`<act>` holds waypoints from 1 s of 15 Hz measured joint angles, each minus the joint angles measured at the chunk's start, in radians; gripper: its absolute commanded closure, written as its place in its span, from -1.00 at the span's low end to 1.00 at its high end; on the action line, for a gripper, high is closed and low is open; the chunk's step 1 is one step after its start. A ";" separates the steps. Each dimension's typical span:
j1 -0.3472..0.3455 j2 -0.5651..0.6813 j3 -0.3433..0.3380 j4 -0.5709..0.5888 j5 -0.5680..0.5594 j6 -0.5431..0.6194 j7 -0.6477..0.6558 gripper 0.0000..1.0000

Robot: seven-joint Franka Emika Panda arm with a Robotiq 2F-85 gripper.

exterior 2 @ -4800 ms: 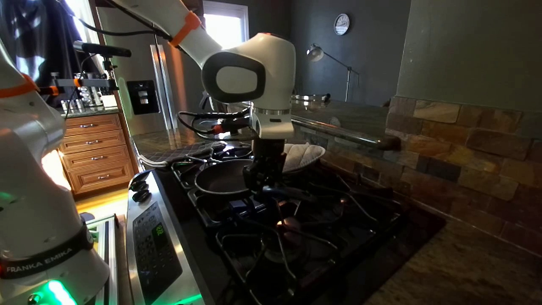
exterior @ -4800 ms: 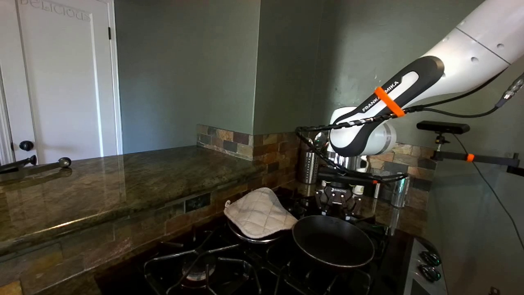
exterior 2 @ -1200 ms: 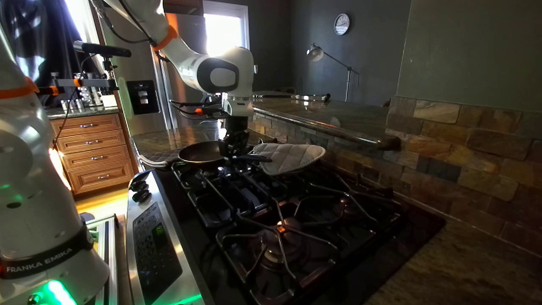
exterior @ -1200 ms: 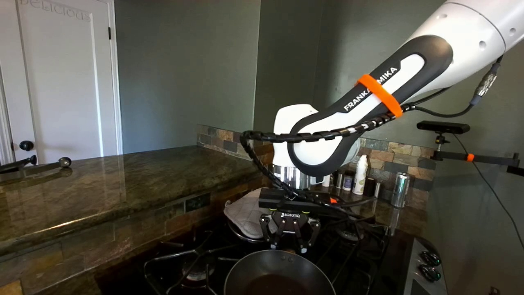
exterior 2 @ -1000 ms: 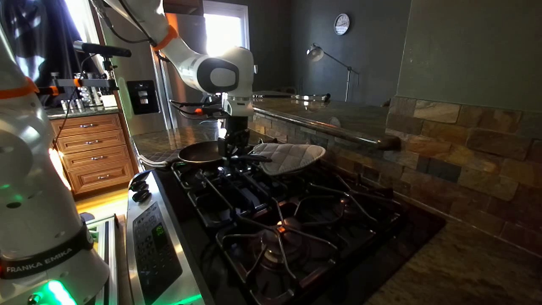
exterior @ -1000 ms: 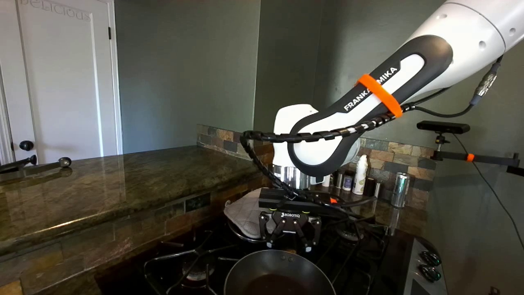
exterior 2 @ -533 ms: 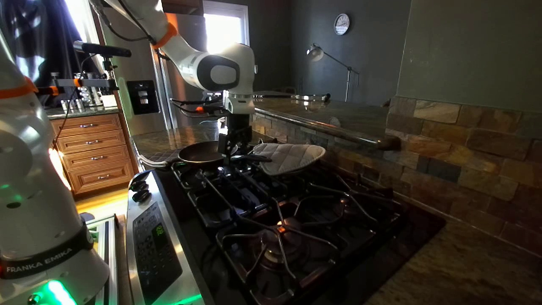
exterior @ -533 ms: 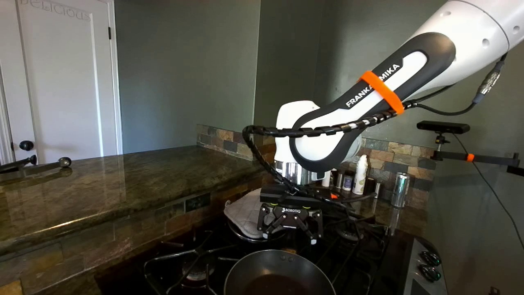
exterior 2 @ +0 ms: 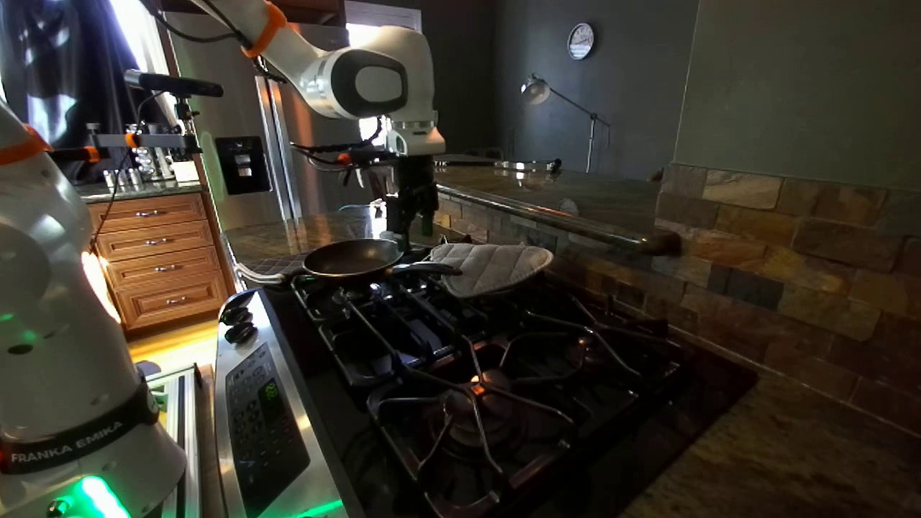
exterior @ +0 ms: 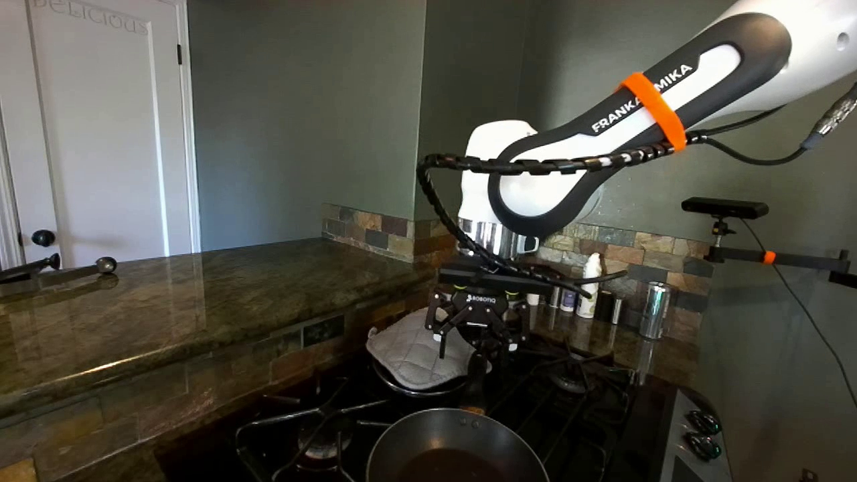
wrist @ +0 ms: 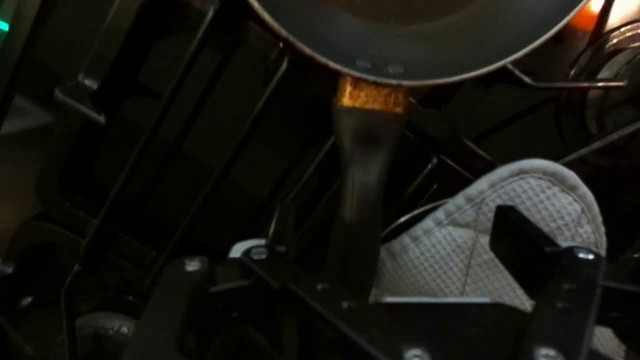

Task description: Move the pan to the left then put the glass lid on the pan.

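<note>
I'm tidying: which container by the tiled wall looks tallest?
The white bottle, in an exterior view; its top rises above the steel canister and all others.

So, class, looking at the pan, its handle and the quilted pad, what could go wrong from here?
The tool hangs open over the handle of the pan; lowering it there might knock the pan askew. The quilted pad covers most of what may be the lid, so the cloth could slip during a grasp. The handle's end looks near the pad, so lifting the lid might bump it.
</note>
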 measured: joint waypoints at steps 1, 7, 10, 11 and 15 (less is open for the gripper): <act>-0.007 -0.009 -0.004 0.009 -0.029 0.000 -0.043 -1.00; -0.044 0.005 -0.038 0.095 -0.119 0.000 -0.375 -1.00; -0.050 0.023 -0.043 0.121 -0.118 0.002 -0.450 -1.00; -0.050 0.022 -0.043 0.121 -0.118 0.002 -0.449 -1.00; -0.050 0.024 -0.042 0.120 -0.121 0.008 -0.453 -1.00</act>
